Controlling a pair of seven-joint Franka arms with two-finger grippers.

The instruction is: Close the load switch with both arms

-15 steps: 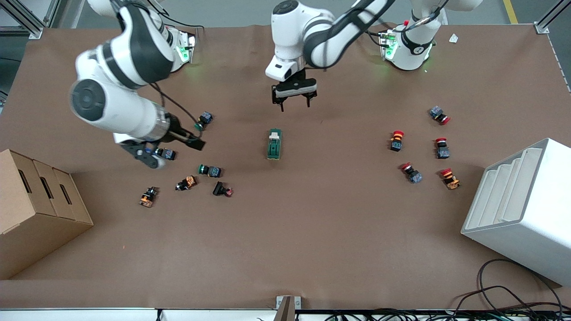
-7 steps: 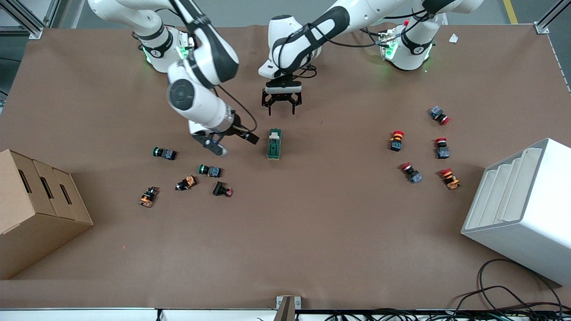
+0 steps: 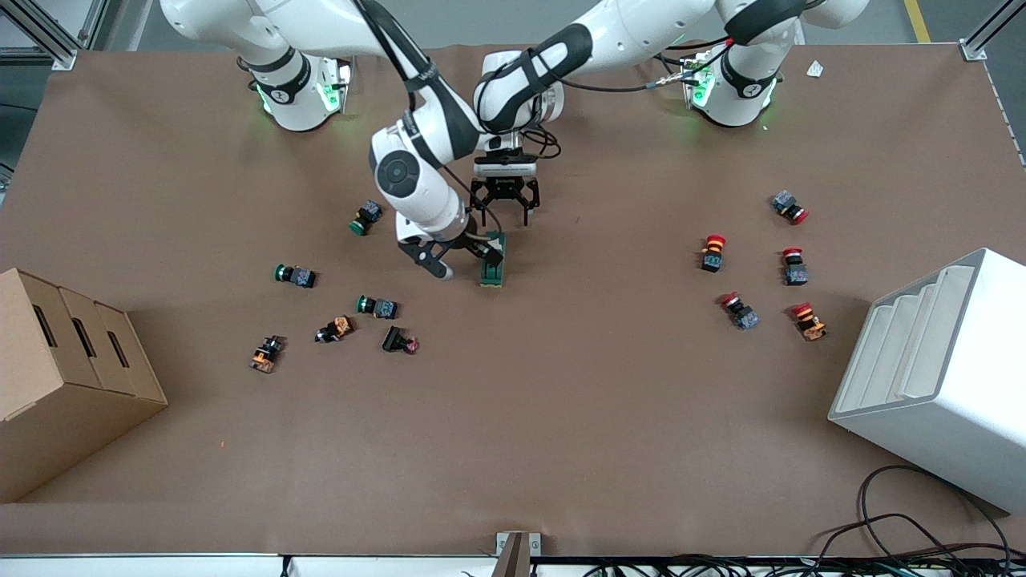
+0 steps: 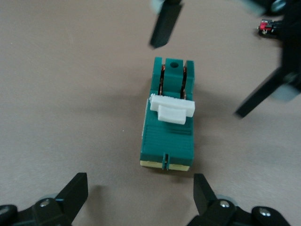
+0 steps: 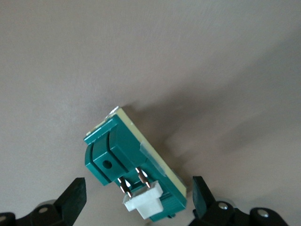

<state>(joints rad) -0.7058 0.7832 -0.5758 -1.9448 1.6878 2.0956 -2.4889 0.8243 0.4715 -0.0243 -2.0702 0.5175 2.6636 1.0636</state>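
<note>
The load switch (image 3: 492, 271), a dark-green block with a white lever (image 4: 172, 108) raised on two copper blades, lies mid-table. My right gripper (image 3: 463, 258) is open and low at the switch, one finger (image 3: 490, 253) over its lever end. In the right wrist view the open gripper (image 5: 136, 195) straddles the switch (image 5: 123, 149) at the lever (image 5: 143, 202). My left gripper (image 3: 502, 212) is open, just above the table past the switch's lever end. In the left wrist view the switch (image 4: 168, 134) lies ahead of the open gripper (image 4: 138, 188), not between its fingers.
Green, orange and black push-buttons (image 3: 377, 306) lie scattered toward the right arm's end, and red ones (image 3: 712, 252) toward the left arm's end. A cardboard box (image 3: 72, 377) and a white bin (image 3: 938, 377) stand at the table's two ends, nearer the front camera.
My right arm has swung from over the green push-buttons across to the switch and come down at it. My left gripper has dropped closer to the switch's lever end.
</note>
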